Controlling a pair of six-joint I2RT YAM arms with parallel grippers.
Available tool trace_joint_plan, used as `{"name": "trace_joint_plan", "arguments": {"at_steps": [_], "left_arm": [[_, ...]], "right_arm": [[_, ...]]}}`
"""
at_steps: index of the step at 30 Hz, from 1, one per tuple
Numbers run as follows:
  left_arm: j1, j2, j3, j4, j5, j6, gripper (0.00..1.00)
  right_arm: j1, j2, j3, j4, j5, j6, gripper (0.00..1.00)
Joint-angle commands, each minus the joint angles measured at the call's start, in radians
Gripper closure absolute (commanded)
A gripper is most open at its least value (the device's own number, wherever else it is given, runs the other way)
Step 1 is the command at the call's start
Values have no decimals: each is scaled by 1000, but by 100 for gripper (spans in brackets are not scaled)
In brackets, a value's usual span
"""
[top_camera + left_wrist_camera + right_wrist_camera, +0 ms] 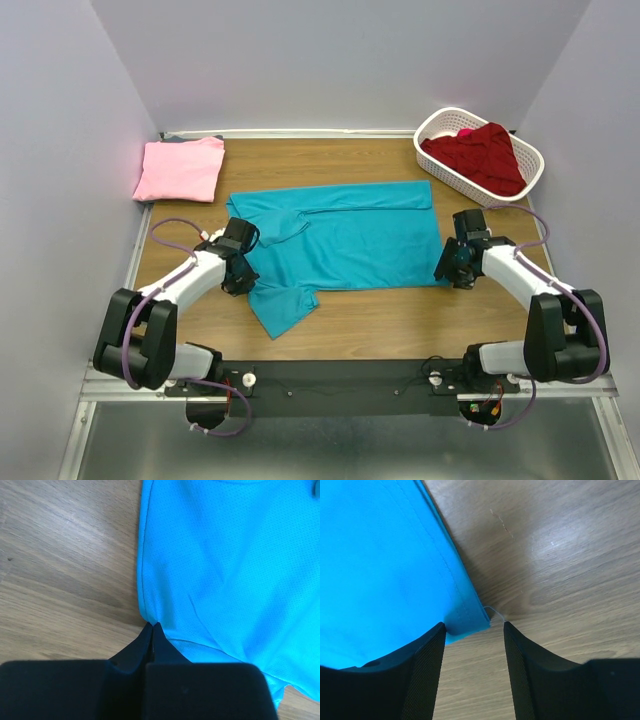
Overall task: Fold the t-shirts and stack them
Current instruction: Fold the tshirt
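The teal t-shirt (340,240) lies spread flat on the middle of the table, its far edge folded over. My left gripper (240,283) is shut on the shirt's left side edge, the cloth (210,570) pinched at the fingertips. My right gripper (450,270) is open at the shirt's near right corner (470,622), which lies between the fingers (427,665). The pink t-shirt (180,168) lies folded at the far left. The dark red t-shirt (478,155) lies bunched in the basket.
A white slotted basket (530,175) stands at the far right corner. Walls close in the table on the left, back and right. Bare wood shows along the near edge (380,330).
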Motion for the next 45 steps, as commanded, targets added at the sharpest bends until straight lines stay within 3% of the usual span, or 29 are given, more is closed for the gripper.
{"name": "trace_joint_plan", "arguments": {"at_steps": [1,11,15,16,23,34,45], "left_arm": [[-9,-31,-8,15,11,14,100],[-8,-41,-22,28,22,16,100],[-3,-55,-22,24,20,16,100],[-1,-58,-24,25,20,17,100],[18,-61,-24,36,34,34,100],[68,-63,42,35,45,88,100],[153,34,197,53,60,180,100]], "right_arm": [[-6,30,-28,-15,36,27,43],[-6,93,-32,-14,26,26,46],[-6,84,-32,-15,36,32,61],[-6,82,-32,-15,40,33,69],[-6,62,-26,-18,43,30,99],[-6,57,100,-47,62,-13,99],[-6,169,290,-49,56,-34,99]]}}
